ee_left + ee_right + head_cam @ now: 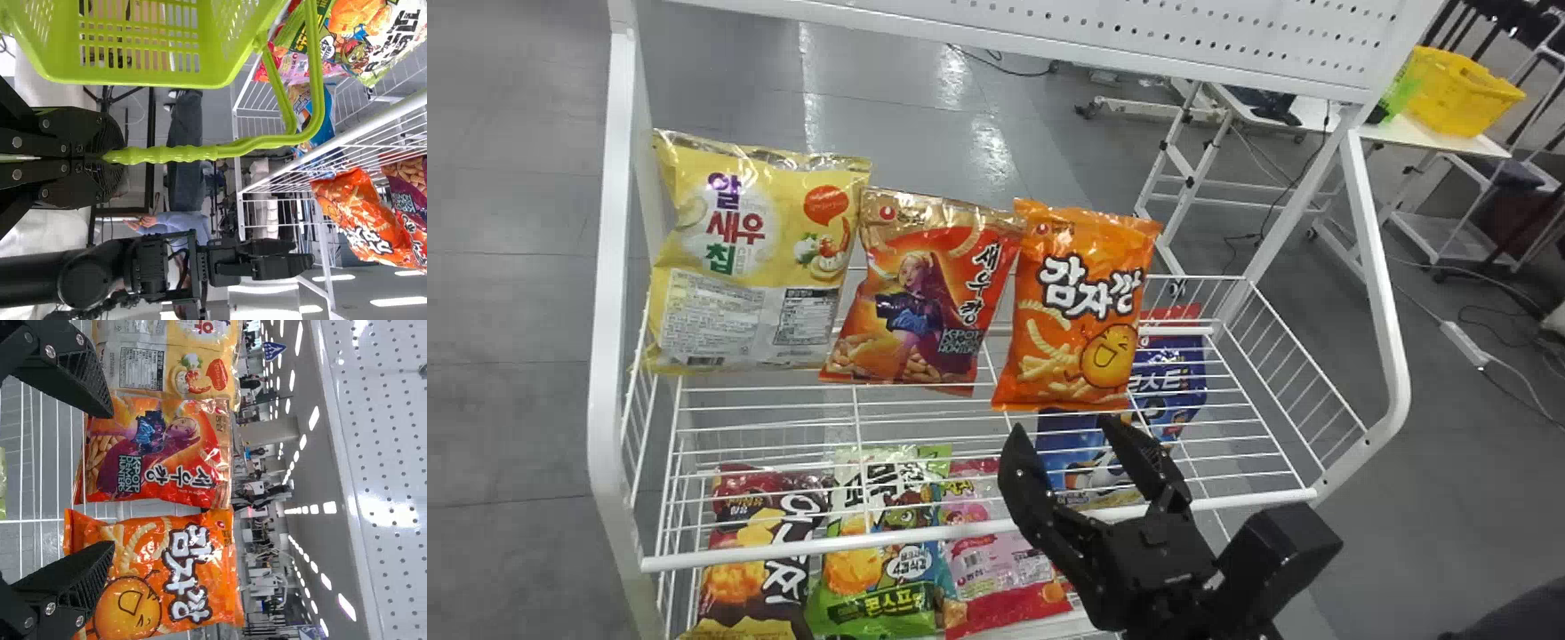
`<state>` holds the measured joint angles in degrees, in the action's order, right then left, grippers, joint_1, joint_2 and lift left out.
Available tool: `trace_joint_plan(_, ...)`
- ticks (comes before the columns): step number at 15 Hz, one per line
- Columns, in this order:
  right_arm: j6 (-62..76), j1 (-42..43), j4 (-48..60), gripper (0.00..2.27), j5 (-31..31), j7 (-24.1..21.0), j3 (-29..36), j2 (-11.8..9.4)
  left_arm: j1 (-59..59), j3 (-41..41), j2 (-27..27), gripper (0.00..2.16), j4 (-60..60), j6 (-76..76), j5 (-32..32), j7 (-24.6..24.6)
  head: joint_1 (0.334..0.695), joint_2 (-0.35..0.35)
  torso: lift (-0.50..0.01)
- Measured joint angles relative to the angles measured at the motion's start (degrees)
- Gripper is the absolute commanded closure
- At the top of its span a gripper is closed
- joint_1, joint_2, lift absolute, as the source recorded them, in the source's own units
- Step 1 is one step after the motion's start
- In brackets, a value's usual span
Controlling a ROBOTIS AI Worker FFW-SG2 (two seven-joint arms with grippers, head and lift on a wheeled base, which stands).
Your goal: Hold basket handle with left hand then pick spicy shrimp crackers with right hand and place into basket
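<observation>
Target, judged to be the spicy shrimp crackers: red-orange bag (925, 302) in the middle of the upper wire shelf (800, 538), between a yellow bag (756, 258) at its left and an orange bag (1080, 311) close at its right. Bag stands, leaning slightly.

Handling (estimate): light; pillow of air in slick, crinkly film; soft faces, brittle contents. Firm squeeze would crush pieces or make film slip. Best hold: both side edges at mid-height, closing gently, lifting straight up. Right edge lies tight by the orange bag, so a finger there could snag or topple the neighbour.

Pose: right gripper (1063, 427) at near side of shelf, reaching forward from the right, fingers spread, nothing between them. Right wrist view: left finger before the target's lower part, right finger before the orange bag. Gap thus sits too far right; shift left needed before advancing.

Left gripper (109, 159): closed on the green basket handle (180, 154); basket (140, 75) hangs from it. Step in hand, judged: lining up for the grasp; placing still to do.
</observation>
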<state>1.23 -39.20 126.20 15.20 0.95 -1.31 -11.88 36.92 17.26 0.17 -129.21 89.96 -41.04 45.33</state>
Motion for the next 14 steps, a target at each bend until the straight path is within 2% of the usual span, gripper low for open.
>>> trace_joint_plan(14,7.07,-0.17,-1.83,0.18,-0.49,-1.82,-0.32,0.01,1.15,1.52,0.00,1.89,-0.41,0.00,-1.15,0.83,0.695,-0.334,-0.037)
